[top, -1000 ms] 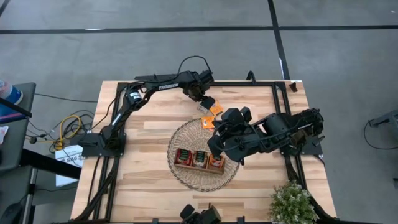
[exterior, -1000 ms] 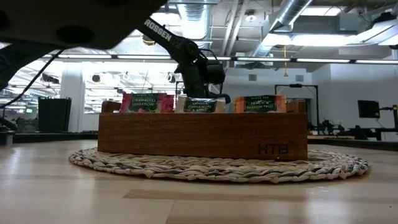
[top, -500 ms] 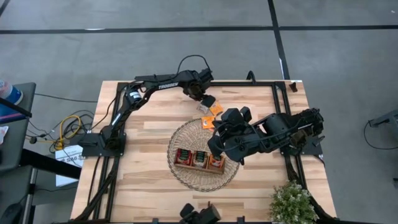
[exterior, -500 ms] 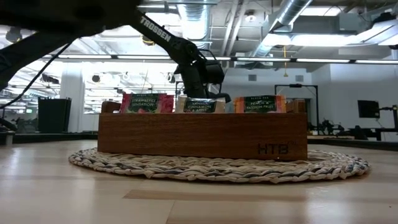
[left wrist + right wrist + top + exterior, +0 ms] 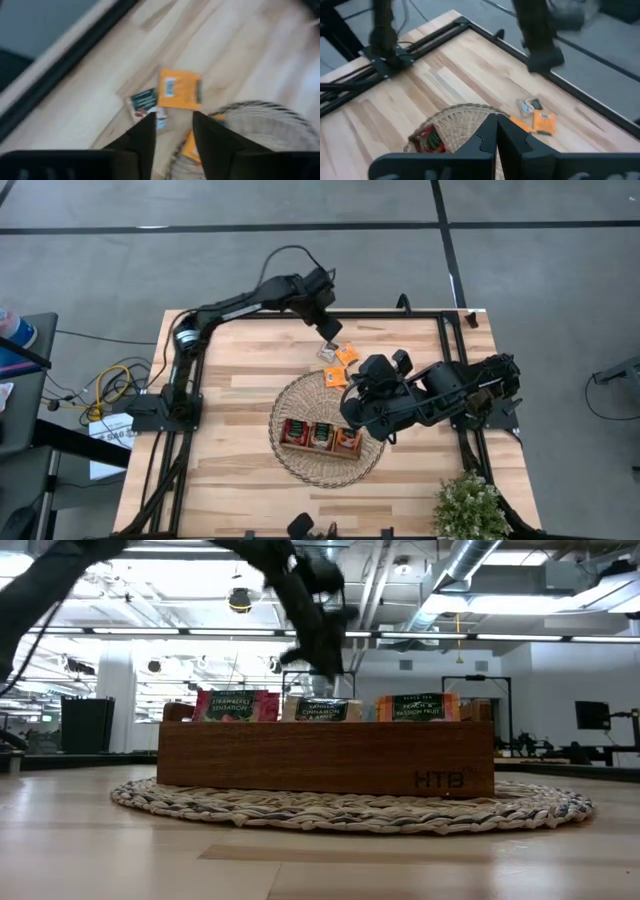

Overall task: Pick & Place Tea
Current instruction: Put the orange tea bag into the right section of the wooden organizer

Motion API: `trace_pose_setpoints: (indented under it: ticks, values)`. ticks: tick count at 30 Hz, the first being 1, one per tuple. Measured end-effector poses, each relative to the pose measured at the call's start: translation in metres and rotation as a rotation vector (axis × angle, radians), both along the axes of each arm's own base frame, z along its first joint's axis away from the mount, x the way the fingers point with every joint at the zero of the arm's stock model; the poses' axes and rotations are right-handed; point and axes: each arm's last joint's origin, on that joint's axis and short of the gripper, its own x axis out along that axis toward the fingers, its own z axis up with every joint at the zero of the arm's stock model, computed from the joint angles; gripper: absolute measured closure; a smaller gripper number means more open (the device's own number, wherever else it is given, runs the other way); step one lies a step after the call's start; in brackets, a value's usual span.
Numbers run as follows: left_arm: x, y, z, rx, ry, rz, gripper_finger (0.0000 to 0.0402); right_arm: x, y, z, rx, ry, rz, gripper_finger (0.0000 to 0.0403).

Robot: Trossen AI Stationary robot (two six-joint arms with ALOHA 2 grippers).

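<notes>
Item: wooden tray (image 5: 321, 436), three compartments, centred on the round wicker mat (image 5: 325, 430) on the desk (image 5: 230, 470). Landmark for all entries below.

Contents: tea sachets standing upright on edge, one flavour per compartment, labels readable above the front wall in the low view: red (image 5: 237, 705), pale (image 5: 322, 710), orange (image 5: 418, 707). Upright packing probably keeps each sort separate and easy to read.

Loose stock: three sachets lying flat on the desk beyond the tray, at the mat's far rim. One pale sachet (image 5: 327, 353) and one orange sachet (image 5: 347, 355) lie just beside each other; a second orange sachet (image 5: 335, 376) rests partly on the wicker. Judged still to be sorted.

Left pincer (image 5: 328, 330): raised above the desk, farther from the tray than the loose sachets, arm stretched along the desk's far edge with the wrist tipped down. Its fingers (image 5: 145, 135) stand apart with nothing between them; the wrist view looks straight onto the loose sachets, a pose suited to a descent on one of them.

Right pincer (image 5: 352, 408): hovering over the mat's far right part, arm held high over the desk's right side. Fingers (image 5: 487, 131) together, holding nothing visible; judged to be waiting.
</notes>
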Motion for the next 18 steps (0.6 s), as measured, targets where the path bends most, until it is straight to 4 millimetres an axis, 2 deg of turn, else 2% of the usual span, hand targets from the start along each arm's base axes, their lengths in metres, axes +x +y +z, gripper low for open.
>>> trace_pose_setpoints:
  ticks: [6, 10, 14, 18]
  values:
    - [-0.032, -0.047, 0.079, 0.109, -0.132, -0.041, 0.038, -0.001, 0.002, 0.0, -0.018, 0.02, 0.022, 0.0403]
    - [-0.066, -0.086, 0.129, 0.19, -0.208, -0.088, 0.0398, 0.0, -0.001, 0.0, -0.027, 0.03, 0.034, 0.0403]
    - [-0.104, -0.119, 0.157, 0.204, -0.219, -0.135, 0.0401, 0.006, -0.015, 0.0, -0.01, 0.04, -0.001, 0.0403]
    - [-0.14, -0.147, 0.179, 0.209, -0.246, -0.187, 0.0401, 0.017, -0.04, 0.0, 0.05, 0.064, 0.01, 0.0394]
